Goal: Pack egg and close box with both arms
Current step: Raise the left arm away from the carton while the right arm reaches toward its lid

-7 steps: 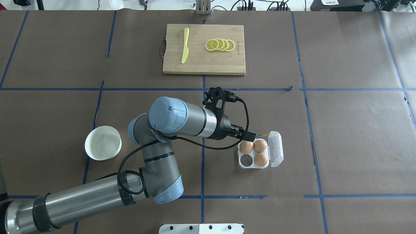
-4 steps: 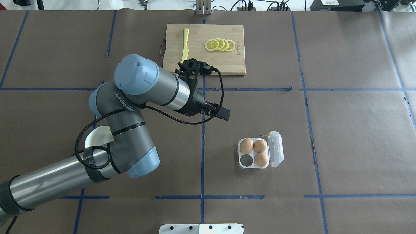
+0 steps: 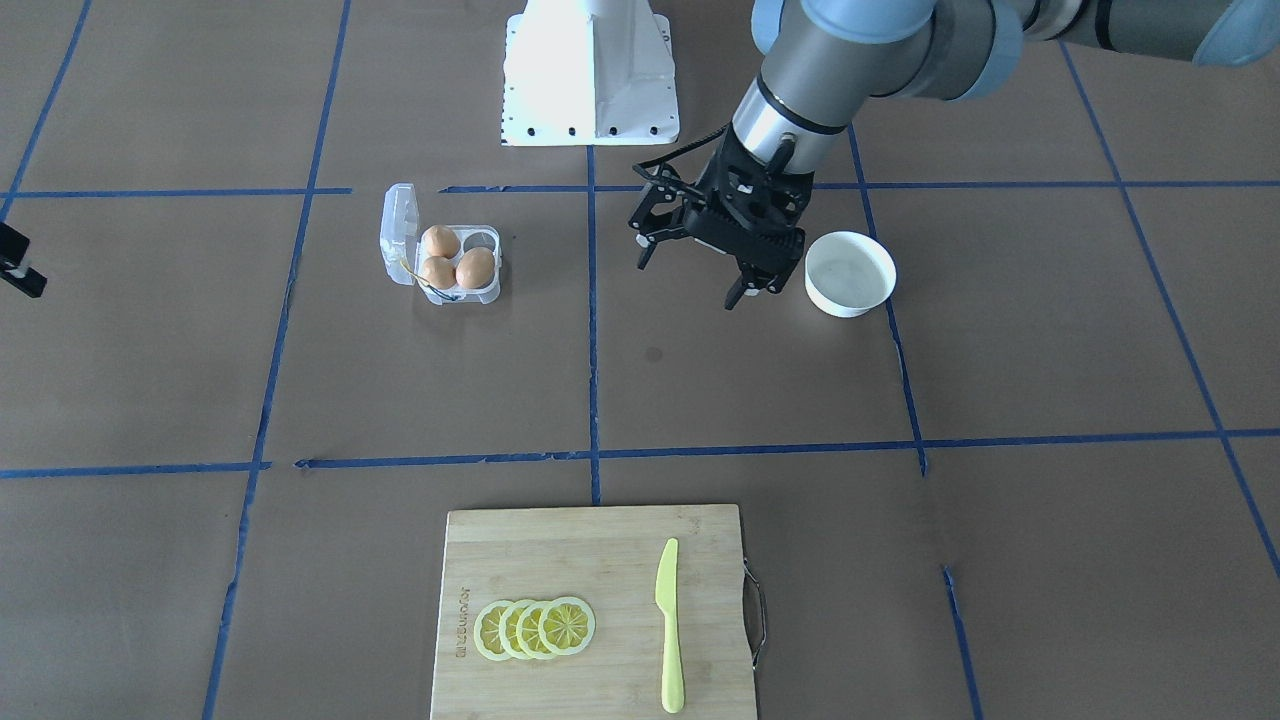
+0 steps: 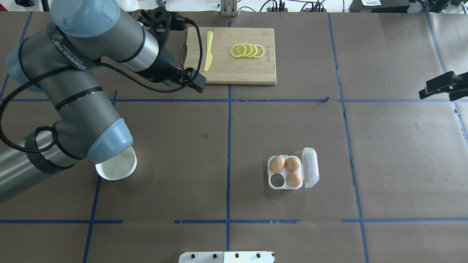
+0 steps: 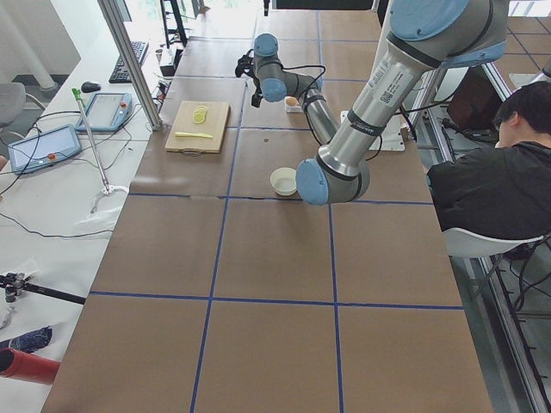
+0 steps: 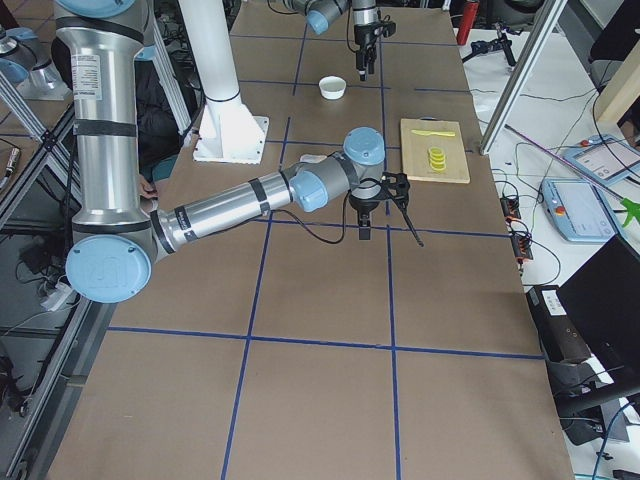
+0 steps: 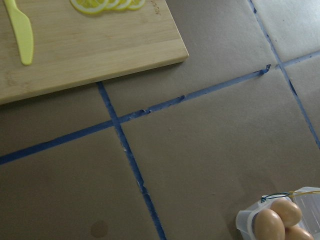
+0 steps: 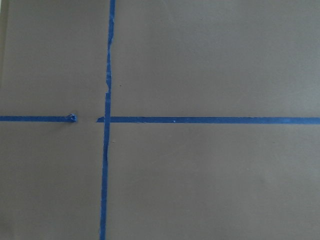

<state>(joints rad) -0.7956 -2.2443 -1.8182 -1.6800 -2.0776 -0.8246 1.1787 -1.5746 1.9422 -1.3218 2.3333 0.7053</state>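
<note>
Overhead exterior: my left fingers [image 4: 198, 84], apart, had withdrawn upper-left from the clear plastic egg box [image 4: 289, 171]; lid remained open.

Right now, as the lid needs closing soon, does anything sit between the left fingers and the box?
Nothing visible does. Only bare table lies between the left fingers and the box; the bowl sits on the fingers' far side.

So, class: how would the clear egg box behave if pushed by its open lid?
Probably light and apt to slide: the box is thin clear plastic on paper. Its open lid likely flexes when pressed. Three eggs, one empty cell: weight probably uneven.
</note>
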